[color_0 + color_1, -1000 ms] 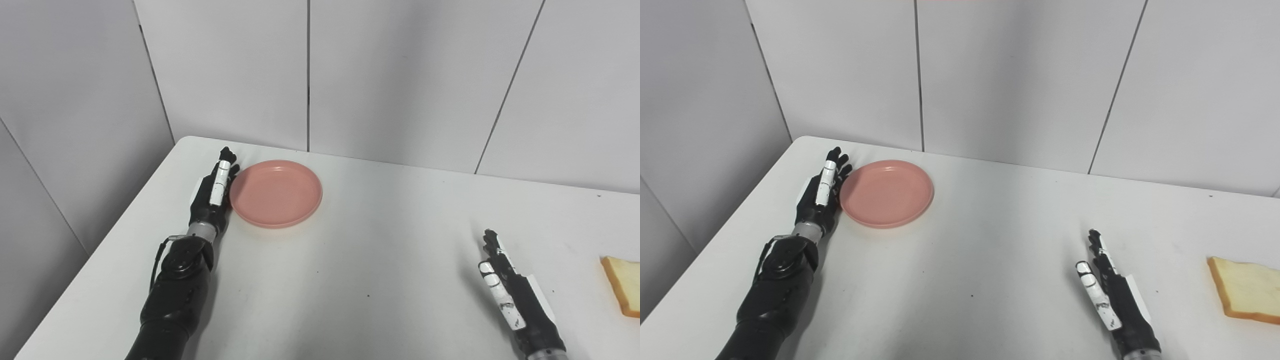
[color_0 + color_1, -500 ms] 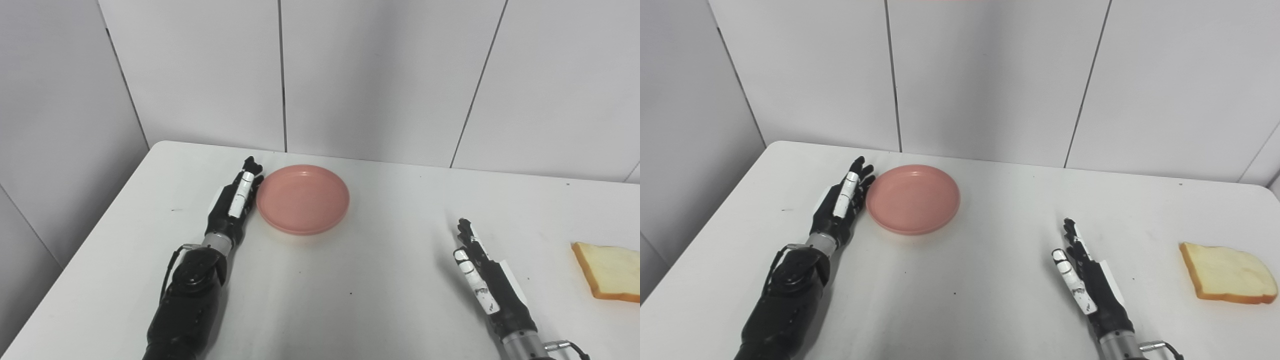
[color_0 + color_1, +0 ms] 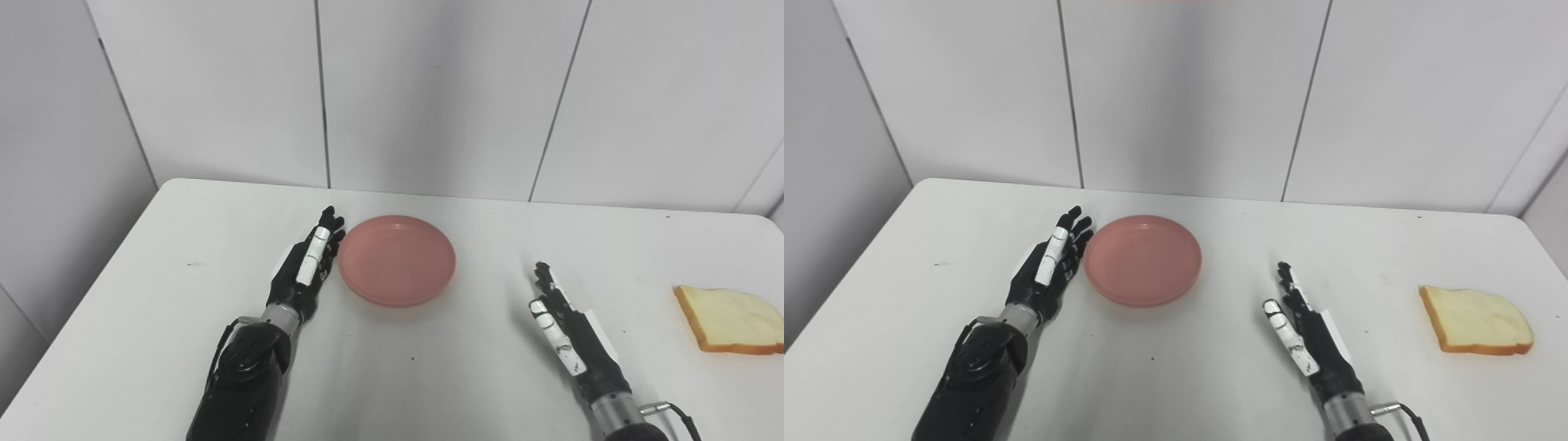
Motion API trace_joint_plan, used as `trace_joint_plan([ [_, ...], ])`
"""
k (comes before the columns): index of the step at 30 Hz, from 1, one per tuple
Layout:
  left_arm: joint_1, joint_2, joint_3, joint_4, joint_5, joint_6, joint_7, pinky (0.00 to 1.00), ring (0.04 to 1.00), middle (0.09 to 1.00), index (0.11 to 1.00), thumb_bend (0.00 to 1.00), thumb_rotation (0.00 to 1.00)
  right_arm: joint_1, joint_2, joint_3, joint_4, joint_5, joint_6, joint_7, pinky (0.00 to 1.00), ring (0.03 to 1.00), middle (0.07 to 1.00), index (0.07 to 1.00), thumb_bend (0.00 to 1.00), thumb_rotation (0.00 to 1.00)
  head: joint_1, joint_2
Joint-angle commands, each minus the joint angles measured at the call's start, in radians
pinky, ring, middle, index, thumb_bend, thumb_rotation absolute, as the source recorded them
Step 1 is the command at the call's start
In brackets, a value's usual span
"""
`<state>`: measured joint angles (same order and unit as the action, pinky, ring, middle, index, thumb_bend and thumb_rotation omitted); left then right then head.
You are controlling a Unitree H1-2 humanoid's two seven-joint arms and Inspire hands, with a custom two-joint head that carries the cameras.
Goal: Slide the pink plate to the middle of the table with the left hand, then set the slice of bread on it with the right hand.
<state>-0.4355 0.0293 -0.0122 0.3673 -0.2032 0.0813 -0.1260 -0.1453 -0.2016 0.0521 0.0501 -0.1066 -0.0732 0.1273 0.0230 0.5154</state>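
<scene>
The slice of bread (image 3: 732, 320), cut off at the left eye view's right edge, lies flat at 3 o'clock on the white desk (image 3: 1213, 380), long axis left-right; the left hand (image 3: 305, 272), fingers (image 3: 326, 229) spread, flanks the central pink plate (image 3: 397, 259); the right hand (image 3: 1306, 336) rests open, empty

Slice of bread (image 3: 732, 318) clipped at right edge in left eye view
</scene>
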Motion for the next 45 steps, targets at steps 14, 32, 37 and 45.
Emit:
trace_joint_plan([
  [14, 0.030, -0.011, -0.089, -0.033, -0.016, 0.063, -0.111, 1.00, 1.000, 1.000, 1.000, 0.81, 0.97, 0.013, 0.027, 0.027, -0.014, -0.032, 0.014, -0.010, 0.94, 0.984, 1.000, 1.000, 0.62, 1.00, -0.037, 0.024],
  [32, 0.046, -0.018, -0.094, 0.005, -0.024, 0.091, -0.118, 1.00, 1.000, 1.000, 1.000, 0.81, 0.95, 0.014, 0.029, 0.026, -0.010, -0.022, 0.007, -0.009, 0.94, 0.986, 1.000, 1.000, 0.64, 1.00, -0.049, 0.034],
  [37, 0.045, -0.013, -0.101, 0.016, -0.012, 0.084, -0.118, 1.00, 1.000, 1.000, 1.000, 0.83, 0.95, 0.016, 0.031, 0.024, -0.018, -0.020, 0.018, -0.009, 0.95, 0.987, 1.000, 1.000, 0.64, 1.00, -0.050, 0.034],
  [45, 0.051, -0.008, -0.107, 0.010, -0.006, 0.092, -0.123, 1.00, 1.000, 1.000, 1.000, 0.80, 0.97, 0.017, 0.034, 0.014, -0.023, -0.012, 0.020, -0.014, 0.95, 0.989, 1.000, 1.000, 0.66, 0.99, -0.064, 0.034],
])
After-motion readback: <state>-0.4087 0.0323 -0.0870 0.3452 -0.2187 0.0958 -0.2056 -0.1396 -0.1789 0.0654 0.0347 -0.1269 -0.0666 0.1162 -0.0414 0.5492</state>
